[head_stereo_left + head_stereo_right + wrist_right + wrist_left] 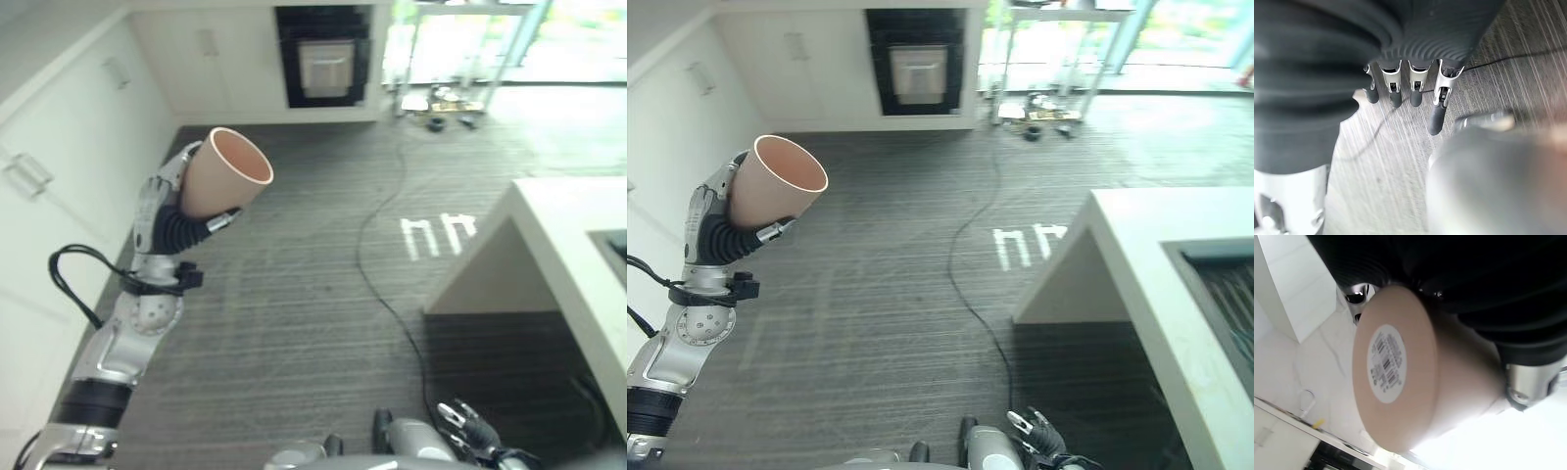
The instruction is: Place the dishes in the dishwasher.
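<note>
At about nine o'clock in the head views, white cabinet doors [59, 186] ran along the wall. Just inside them, at roughly ten o'clock, the left hand [167, 211] was raised above the dark striped floor [294, 323], its fingers and thumb curled round a peach-coloured cup [223, 171]. The cup was tilted, its open mouth turned up toward one o'clock and its side tucked against the palm. In the left wrist view the cup's flat base [1388, 362] faced the camera and carried a round white label [1387, 363], while the hand's dark ribbed cover [1474, 279] wrapped over the cup's side.

At twelve o'clock, set into the far wall, stood a black-framed oven [321, 56]. A thin dark cord [377, 225] trailed across the floor from the twelve o'clock side down toward five o'clock.

At three o'clock stood the white desk [1136, 264], with a dark recessed opening [1225, 284] in its top at the right edge; what lay in it could not be told.

At about five o'clock, low in the view, the right hand [470, 426] hung near the floor. In the right wrist view its fingers [1437, 117] were loosely straight and held nothing, well apart from the cup.
</note>
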Controlling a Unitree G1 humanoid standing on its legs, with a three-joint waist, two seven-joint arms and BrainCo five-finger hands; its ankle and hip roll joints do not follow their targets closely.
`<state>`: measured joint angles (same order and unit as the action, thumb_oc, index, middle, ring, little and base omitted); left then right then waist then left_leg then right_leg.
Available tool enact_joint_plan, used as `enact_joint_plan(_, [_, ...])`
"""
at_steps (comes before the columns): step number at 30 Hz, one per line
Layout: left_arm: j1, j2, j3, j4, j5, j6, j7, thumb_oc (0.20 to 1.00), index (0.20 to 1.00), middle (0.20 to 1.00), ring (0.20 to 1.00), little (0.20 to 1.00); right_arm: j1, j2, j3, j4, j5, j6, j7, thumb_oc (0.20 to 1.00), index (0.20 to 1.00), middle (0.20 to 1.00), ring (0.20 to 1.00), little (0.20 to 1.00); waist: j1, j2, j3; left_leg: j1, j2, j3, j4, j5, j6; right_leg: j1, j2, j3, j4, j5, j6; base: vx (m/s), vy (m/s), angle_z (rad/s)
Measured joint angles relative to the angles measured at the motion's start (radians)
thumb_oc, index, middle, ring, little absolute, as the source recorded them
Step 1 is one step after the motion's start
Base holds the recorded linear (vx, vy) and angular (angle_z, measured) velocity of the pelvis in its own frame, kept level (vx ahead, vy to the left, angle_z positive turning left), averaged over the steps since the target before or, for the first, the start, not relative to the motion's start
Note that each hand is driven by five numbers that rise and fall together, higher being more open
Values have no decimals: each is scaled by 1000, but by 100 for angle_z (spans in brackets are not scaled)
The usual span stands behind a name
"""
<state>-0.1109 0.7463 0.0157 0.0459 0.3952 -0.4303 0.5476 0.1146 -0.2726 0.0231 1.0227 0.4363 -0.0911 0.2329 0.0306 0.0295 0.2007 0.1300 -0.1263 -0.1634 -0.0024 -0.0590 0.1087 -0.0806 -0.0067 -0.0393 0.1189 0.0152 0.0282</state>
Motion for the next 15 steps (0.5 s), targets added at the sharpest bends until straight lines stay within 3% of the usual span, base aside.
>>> enact_joint_plan(2, [58, -3, 35, -4, 0, -3, 0, 200, 200, 200, 200, 200, -42, -14, -1, 22, -4, 13, 33, 1000, 1000, 1000, 1000, 1000, 5, 30, -8, 28, 21, 30, -32, 6, -13, 53, 5, -62, -60, 19, -19, 50, -181, 57])
enact_joint_plan(7, [90, 1, 39, -8, 18, -2, -12, 200, 200, 200, 200, 200, -87, -12, 9, 81, -16, 15, 61, 1000, 1000, 1000, 1000, 1000, 30, 10, -21, 45, 48, 104, -35, -5, -35, 128, 26, -120, -139, 14, -25, 38, -128, 38])
enact_joint_plan(8, [92, 2, 48, -9, 17, -2, -17, 200, 200, 200, 200, 200, -83, -12, 12, 90, -16, 15, 61, 1000, 1000, 1000, 1000, 1000, 29, 7, -23, 45, 49, 134, -37, -4, -47, 145, 24, -136, -159, 28, -42, 52, -24, 45])
enact_joint_plan(10, [90, 15, 64, -41, 17, -3, -29, 200, 200, 200, 200, 200, -57, -21, 17, 76, -22, 10, 61, 1000, 1000, 1000, 1000, 1000, 8, 6, -24, 42, 59, 256, -75, -4, -98, 168, 16, -187, -197, 39, -57, -15, 9, 90])
enact_joint_plan(11, [59, 28, 53, -64, 17, -14, -38, 200, 200, 200, 200, 200, -30, -23, 19, 49, -20, 10, 54, 1000, 1000, 1000, 1000, 1000, -7, -1, -22, 22, 103, 422, -83, -31, -117, 169, 7, -234, -206, 40, -63, -62, 15, 113])
enact_joint_plan(12, [42, 28, 46, -79, 17, -14, -39, 200, 200, 200, 200, 200, -20, -27, 17, 39, -19, 9, 55, 1000, 1000, 1000, 1000, 1000, -10, -2, -22, 13, 127, 468, -79, -2, -110, 161, 4, -250, -206, 36, -58, 36, 29, 83])
enact_joint_plan(15, [39, 32, 40, -82, 17, -14, -55, 200, 200, 200, 200, 200, -37, -27, 0, 59, 4, 1, 66, 1000, 1000, 1000, 1000, 1000, -6, 10, -21, 28, 116, 468, -73, 11, -86, 168, -6, -249, -213, 22, -25, 93, 34, 6])
